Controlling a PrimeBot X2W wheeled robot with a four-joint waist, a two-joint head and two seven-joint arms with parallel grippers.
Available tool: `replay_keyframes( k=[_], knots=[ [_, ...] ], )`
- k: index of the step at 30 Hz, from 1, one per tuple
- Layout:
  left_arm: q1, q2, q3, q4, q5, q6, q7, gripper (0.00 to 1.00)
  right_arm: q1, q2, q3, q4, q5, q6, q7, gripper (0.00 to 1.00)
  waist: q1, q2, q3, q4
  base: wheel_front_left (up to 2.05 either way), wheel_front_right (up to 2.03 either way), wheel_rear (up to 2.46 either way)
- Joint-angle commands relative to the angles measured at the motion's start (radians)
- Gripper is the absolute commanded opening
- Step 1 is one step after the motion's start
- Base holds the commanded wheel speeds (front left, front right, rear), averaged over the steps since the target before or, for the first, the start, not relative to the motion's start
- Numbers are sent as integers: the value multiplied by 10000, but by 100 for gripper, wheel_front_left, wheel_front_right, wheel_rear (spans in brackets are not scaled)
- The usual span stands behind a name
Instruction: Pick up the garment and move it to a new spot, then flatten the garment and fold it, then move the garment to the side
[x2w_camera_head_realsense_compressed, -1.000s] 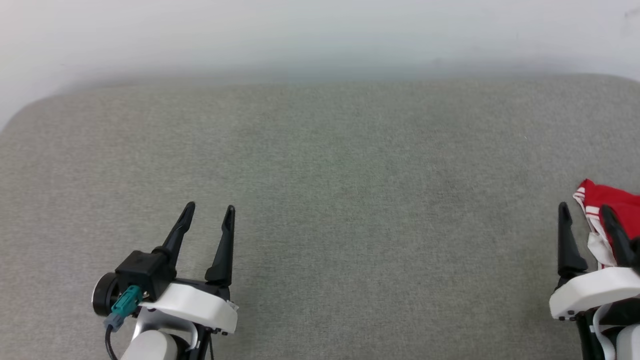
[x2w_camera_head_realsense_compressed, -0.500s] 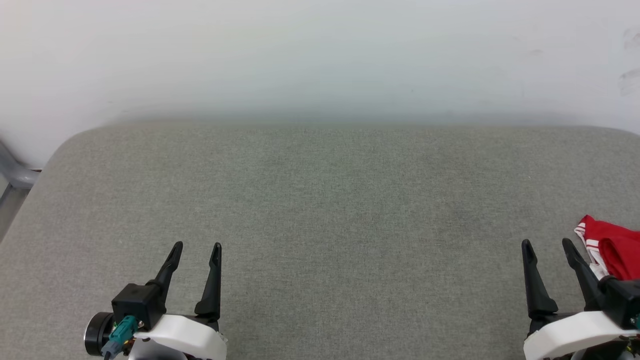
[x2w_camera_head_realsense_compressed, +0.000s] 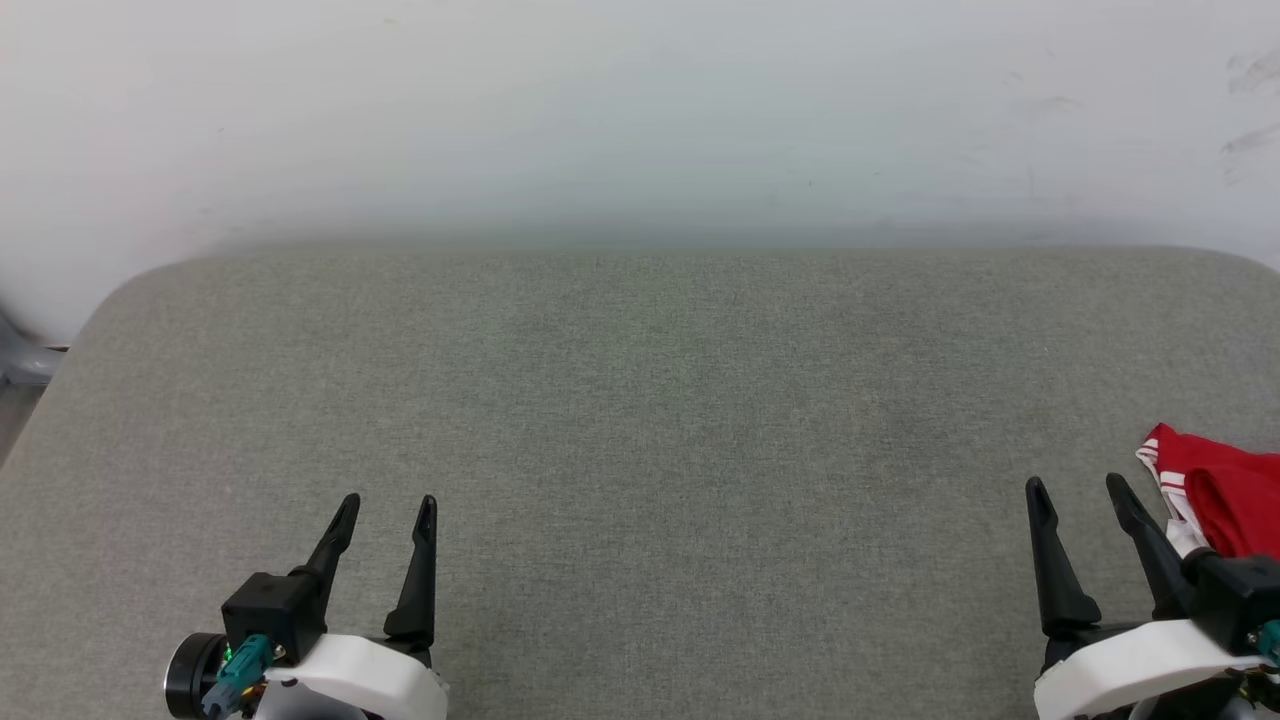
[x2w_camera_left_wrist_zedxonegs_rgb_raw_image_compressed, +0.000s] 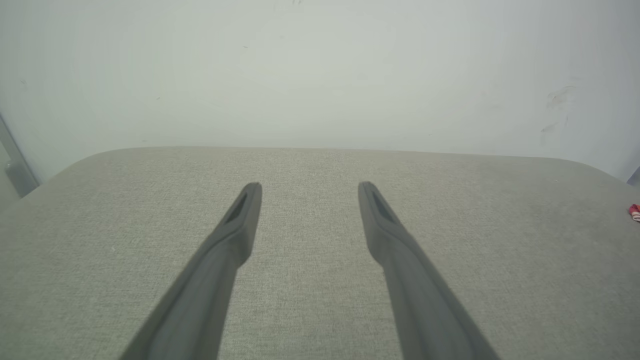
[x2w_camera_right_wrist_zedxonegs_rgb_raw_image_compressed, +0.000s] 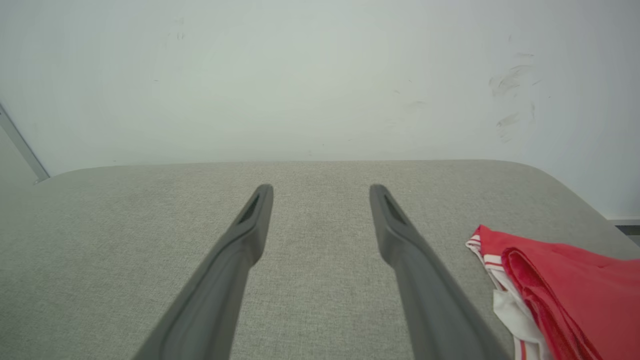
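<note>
Grey woven fabric covers the counter (x2w_camera_head_realsense_compressed: 640, 400), which has rounded far corners and backs onto a pale wall (x2w_camera_head_realsense_compressed: 640, 110) with a few faint scuff marks toward its right. The garment (x2w_camera_head_realsense_compressed: 1215, 490) lies bunched at the counter's right edge, near the front, and the head view's border cuts part of it off. It is red cloth folded over itself, with red-and-white stripe trim along its left rim and a bit of white panel below. The right claw (x2w_camera_head_realsense_compressed: 1074, 480) is just beside it, on its left, with its two dark fingers spread wide and nothing between them. In the head view the finger nearer the garment overlaps the white edge, but whether it touches the cloth cannot be told. From the right wrist view the garment sits close to the right-hand finger, outside the gap. The left claw (x2w_camera_head_realsense_compressed: 389, 498) is at the lower left over bare counter, well apart from the garment, its fingers likewise parted and empty. In the left wrist view a small scrap of red shows at the far right edge.
</note>
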Motion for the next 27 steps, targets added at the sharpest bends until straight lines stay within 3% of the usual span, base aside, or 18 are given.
replay_keyframes(
  k=[1, 14, 15, 18, 27],
  knots=[
    [-35, -32, 17, 29, 61, -31, -42, 100, -123, 28, 3, 24, 43, -8, -19, 100, 0, 0, 6, 5, 0, 0, 0],
    [-152, -130, 181, 152, 161, -179, -42, 100, -312, 27, 26, 145, -14, -8, -124, 100, 0, 0, 157, 22, 0, 0, 0],
    [-40, -128, 142, 153, 144, -134, 6, 0, -194, 2, 23, 157, -19, 0, -59, 0, 1, 0, 159, 22, 0, 0, 0],
    [71, -231, 108, 364, 35, -148, 71, 0, -110, 8, 18, 406, 96, 0, -15, 0, 2, 0, 160, 20, 0, 0, 0],
    [-53, -459, 526, 431, -1503, -340, 536, 0, -331, 9, -23, 716, 1924, -1, 203, 0, 2, 0, 153, 7, 0, 0, 0]
  ],
)
